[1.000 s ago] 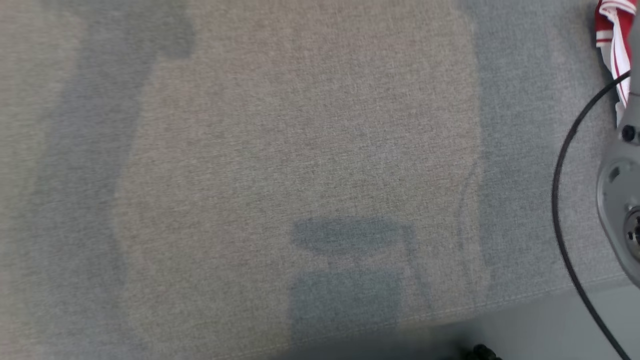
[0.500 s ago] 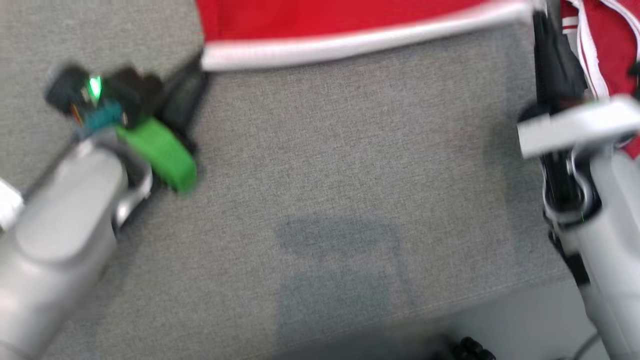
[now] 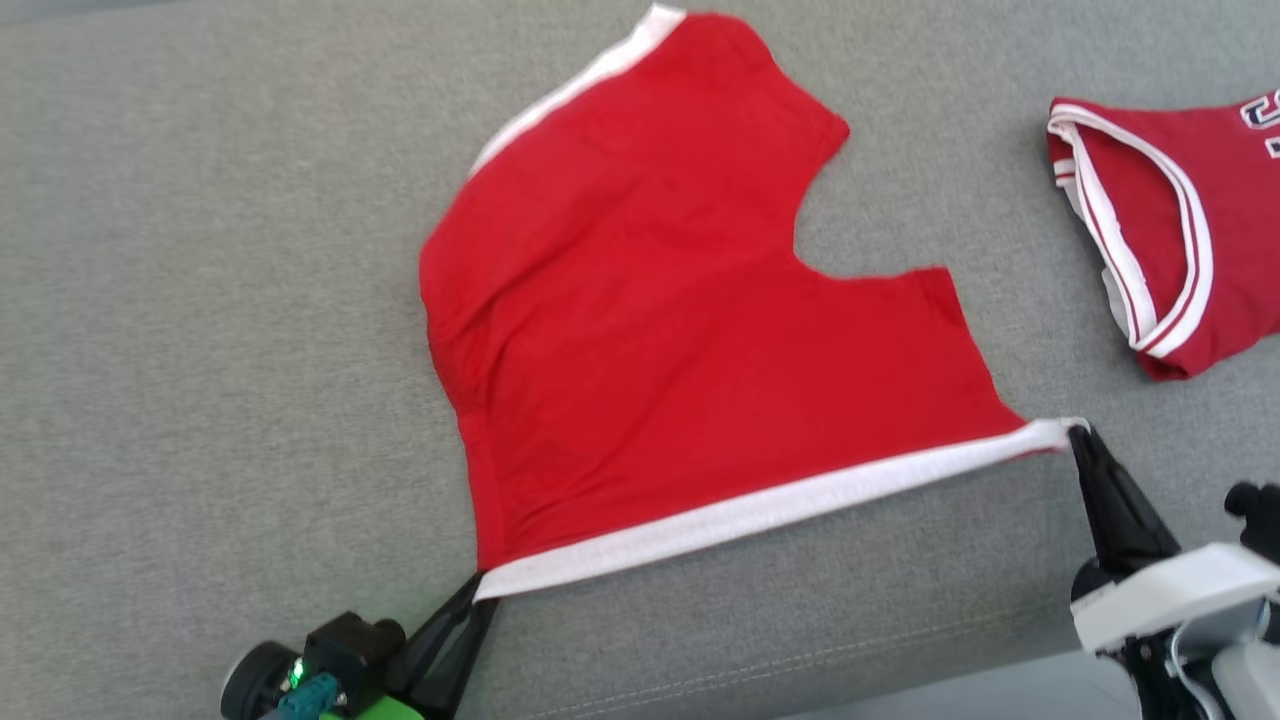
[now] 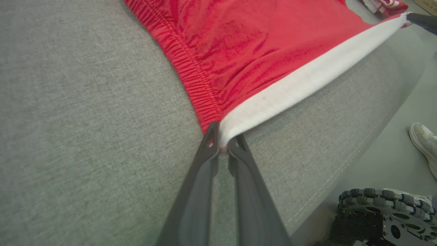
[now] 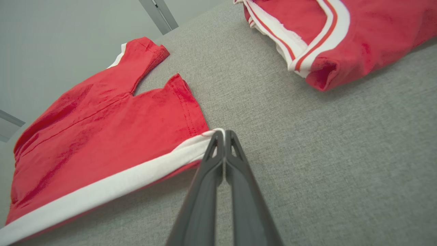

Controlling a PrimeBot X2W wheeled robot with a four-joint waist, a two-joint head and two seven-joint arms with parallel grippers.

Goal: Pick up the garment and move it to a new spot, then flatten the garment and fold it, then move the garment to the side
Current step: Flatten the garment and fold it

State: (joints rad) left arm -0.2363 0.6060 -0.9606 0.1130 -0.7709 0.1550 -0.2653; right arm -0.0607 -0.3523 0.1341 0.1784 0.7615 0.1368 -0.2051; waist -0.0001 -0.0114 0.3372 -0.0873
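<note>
The garment (image 3: pixel 680 320) is a pair of red shorts with a white side stripe, spread on the grey cushion, its near striped edge stretched taut. My left gripper (image 3: pixel 482 582) is shut on the stripe's left corner; the left wrist view shows the corner pinched between the dark fingertips (image 4: pixel 222 141) with the garment (image 4: pixel 245 44) beyond. My right gripper (image 3: pixel 1075 432) is shut on the stripe's right corner, seen at the fingertips (image 5: pixel 222 134) in the right wrist view beside the garment (image 5: pixel 102 136).
A second red garment with red-and-white trim (image 3: pixel 1170 230) lies at the right, also the red garment (image 5: pixel 327 37). The cushion's front seam (image 3: pixel 800 660) runs close below the grippers. A white shoe (image 4: pixel 425 143) and a wheeled base (image 4: pixel 382 218) are on the floor.
The head camera has swung, so the whole picture shifted and sharpened. The shorts now show fully spread, with both grippers at the corners of the near striped edge.
</note>
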